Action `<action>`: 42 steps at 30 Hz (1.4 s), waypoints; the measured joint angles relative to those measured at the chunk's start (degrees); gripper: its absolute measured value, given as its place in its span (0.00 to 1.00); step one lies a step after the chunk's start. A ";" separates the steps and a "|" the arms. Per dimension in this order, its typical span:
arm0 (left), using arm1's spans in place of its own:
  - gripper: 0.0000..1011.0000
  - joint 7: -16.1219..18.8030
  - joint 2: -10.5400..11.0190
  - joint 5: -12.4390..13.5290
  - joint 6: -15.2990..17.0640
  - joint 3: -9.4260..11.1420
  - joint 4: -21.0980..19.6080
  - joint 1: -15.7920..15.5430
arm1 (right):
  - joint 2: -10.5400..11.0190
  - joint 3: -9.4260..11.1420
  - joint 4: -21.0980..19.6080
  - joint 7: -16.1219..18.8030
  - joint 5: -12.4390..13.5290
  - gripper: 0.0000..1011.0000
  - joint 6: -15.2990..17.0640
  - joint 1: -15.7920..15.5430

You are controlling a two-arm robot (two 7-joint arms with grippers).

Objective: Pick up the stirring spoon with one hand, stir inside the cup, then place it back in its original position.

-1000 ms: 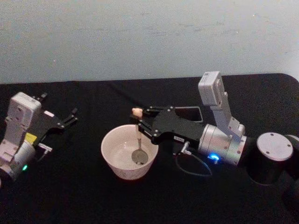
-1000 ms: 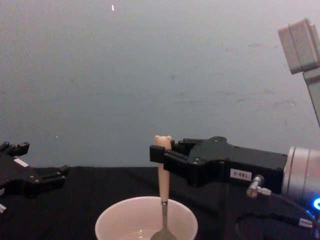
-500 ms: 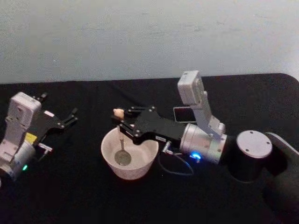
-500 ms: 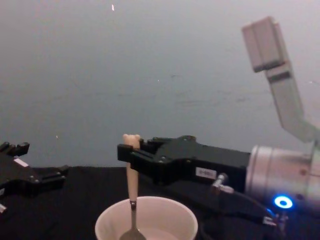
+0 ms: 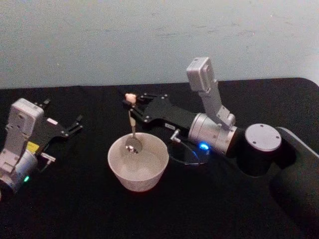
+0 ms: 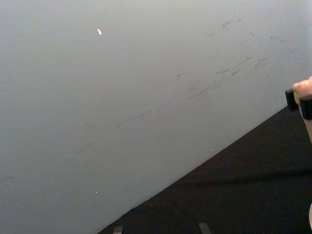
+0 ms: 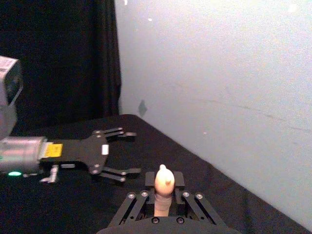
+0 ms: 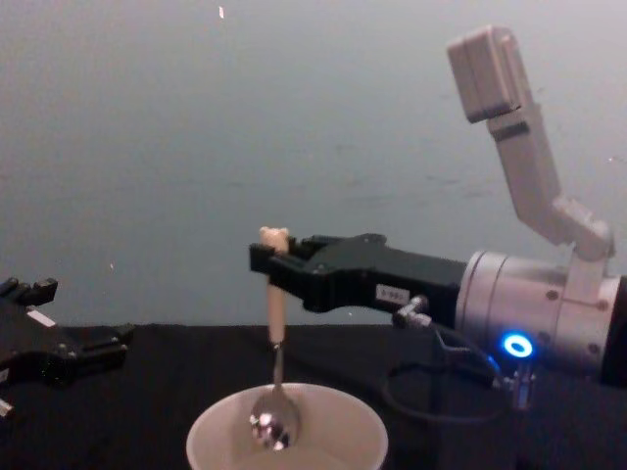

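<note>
- Stirring spoon (image 5: 132,124), head view: upright, its handle clamped just below the bear head by the right hand (image 5: 130,105). The metal bowl sits inside the cup (image 5: 115,167), toward the far-left side. The cup stands mid-tabletop (image 5: 75,199). The left hand (image 5: 61,115) rests far left, fingers apart, well apart from the cup.
- Chest view: the spoon (image 8: 275,313) hangs near vertical, its bowl at rim level within the cup (image 8: 201,441). The right hand (image 8: 269,259) reaches in from the right.
- Right wrist view: the bear head (image 7: 164,185) stands between the closed fingers.
</note>
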 joint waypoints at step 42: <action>0.99 0.00 0.00 0.00 0.00 0.00 0.01 0.00 | 4.78 -1.62 -9.59 2.78 3.42 0.21 2.85 -5.72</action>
